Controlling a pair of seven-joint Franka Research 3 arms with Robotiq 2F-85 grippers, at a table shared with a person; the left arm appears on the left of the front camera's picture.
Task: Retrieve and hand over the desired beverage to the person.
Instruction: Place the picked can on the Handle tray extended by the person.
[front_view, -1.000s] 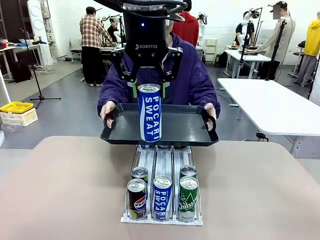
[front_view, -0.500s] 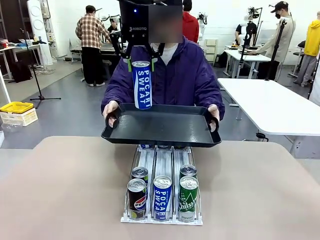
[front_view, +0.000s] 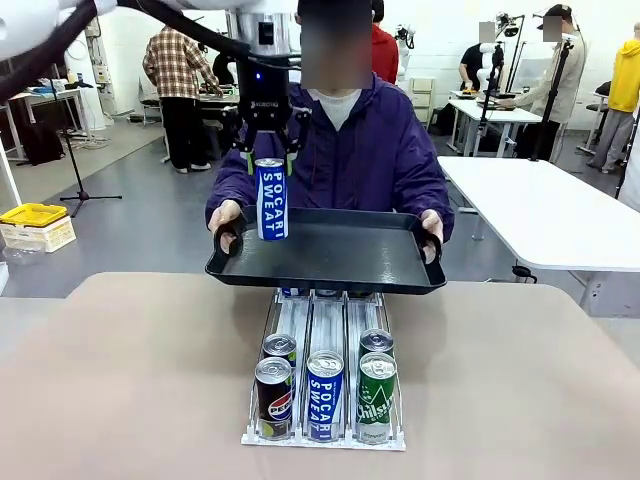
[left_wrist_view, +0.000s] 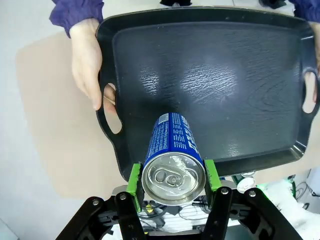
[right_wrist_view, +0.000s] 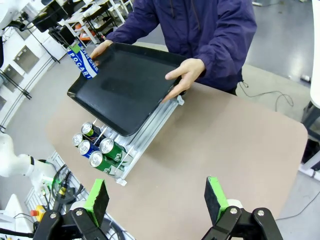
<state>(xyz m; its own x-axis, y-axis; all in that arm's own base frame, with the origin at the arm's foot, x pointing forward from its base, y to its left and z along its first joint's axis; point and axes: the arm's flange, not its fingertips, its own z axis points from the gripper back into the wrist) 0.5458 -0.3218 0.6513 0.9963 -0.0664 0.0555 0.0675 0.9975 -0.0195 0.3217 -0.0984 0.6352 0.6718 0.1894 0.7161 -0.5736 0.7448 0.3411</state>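
Beige tabletop (front_view: 120, 380) up front, with a rack (front_view: 300, 322) of cans in the middle. Across it, the person (front_view: 370, 150) holds a black tray (front_view: 340, 255) by both handles. The left gripper (front_view: 269, 158) pinches the blue Pocari Sweat can (front_view: 271, 205) near its top, upright over the tray's left end. Whether it touches down, I can't tell. The right gripper (right_wrist_view: 156, 198) hangs spread wide above the table.

Grey floor (front_view: 150, 240), wht tables (front_view: 540, 210) R, yellow crate (front_view: 33, 214) L.

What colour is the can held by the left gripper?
The can is blue with white lettering, clearest in the front view.
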